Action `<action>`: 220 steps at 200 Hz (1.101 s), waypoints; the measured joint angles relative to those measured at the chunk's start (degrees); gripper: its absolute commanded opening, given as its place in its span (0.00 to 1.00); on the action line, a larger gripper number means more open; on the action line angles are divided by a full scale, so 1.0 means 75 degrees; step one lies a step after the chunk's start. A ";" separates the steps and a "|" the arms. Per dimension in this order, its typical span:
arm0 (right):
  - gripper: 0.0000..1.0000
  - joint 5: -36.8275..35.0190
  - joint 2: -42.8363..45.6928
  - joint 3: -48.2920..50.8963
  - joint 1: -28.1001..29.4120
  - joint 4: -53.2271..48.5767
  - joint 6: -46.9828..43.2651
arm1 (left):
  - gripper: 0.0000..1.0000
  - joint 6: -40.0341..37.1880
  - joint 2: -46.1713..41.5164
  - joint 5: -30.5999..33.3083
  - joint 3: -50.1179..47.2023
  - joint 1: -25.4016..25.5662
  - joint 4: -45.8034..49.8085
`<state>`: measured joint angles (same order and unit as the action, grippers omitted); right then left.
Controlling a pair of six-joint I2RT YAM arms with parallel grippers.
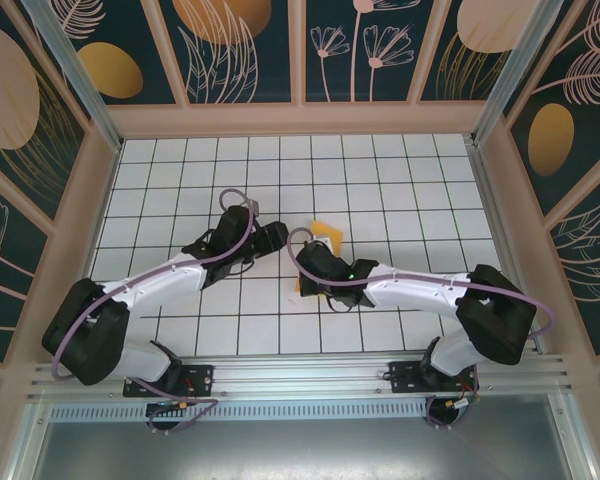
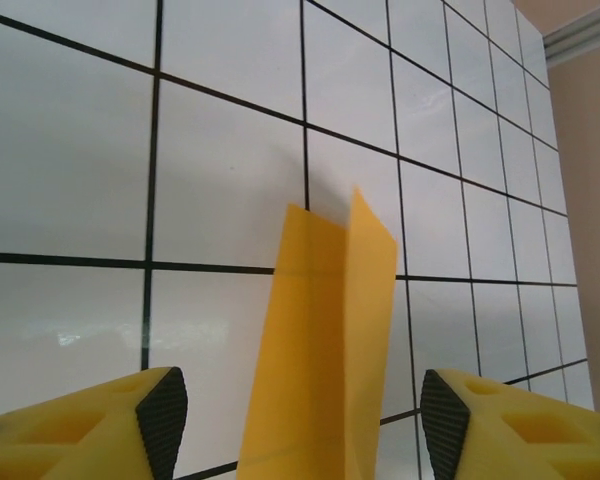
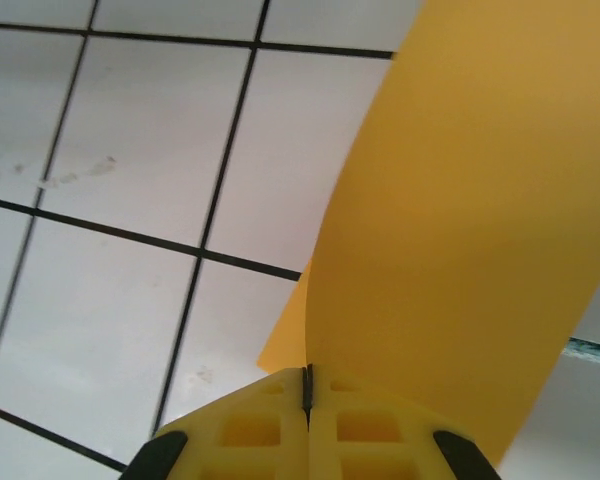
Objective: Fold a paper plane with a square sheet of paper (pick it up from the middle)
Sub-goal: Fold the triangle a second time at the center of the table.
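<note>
Item: square sheet of paper (image 3: 460, 200), creased, is standing midway between the table's (image 1: 180, 180) side edges. The right gripper (image 3: 307, 385) is pinching its edge. The left gripper (image 2: 303, 400) is hanging spread, facing it.

From where I stand nothing here can be read: no words, numbers, labels or brand marks. The square sheet of paper (image 2: 320, 340) is plain orange, the table (image 1: 380, 170) carries just a black grid, and the wall panels (image 1: 385, 50) carry drawn leaves, flowers and ovals rather than any writing.
</note>
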<state>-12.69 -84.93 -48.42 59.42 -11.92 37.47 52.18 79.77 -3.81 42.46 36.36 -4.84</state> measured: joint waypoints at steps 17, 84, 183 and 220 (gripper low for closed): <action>0.00 0.0119 -0.0020 -0.0277 0.0058 -0.0009 0.0434 | 0.54 0.0085 -0.0114 0.0125 -0.0216 0.0000 0.0009; 0.00 0.0353 -0.0737 -0.0493 0.0178 0.0000 0.1055 | 0.19 0.0119 -0.0236 0.0085 -0.0635 0.0000 -0.0009; 0.00 0.1329 -0.0816 -0.0187 -0.0050 0.0831 0.1052 | 0.03 0.0079 0.0373 -0.1926 -0.1387 0.0096 -0.0743; 0.00 0.1440 -0.0816 -0.0172 -0.0055 0.0938 0.1052 | 0.01 -0.0006 0.0997 -0.2124 -0.1355 0.0399 -0.0717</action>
<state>-1.89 -91.05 -49.71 59.00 -4.89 45.36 52.14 87.24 -19.75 32.29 39.35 -10.22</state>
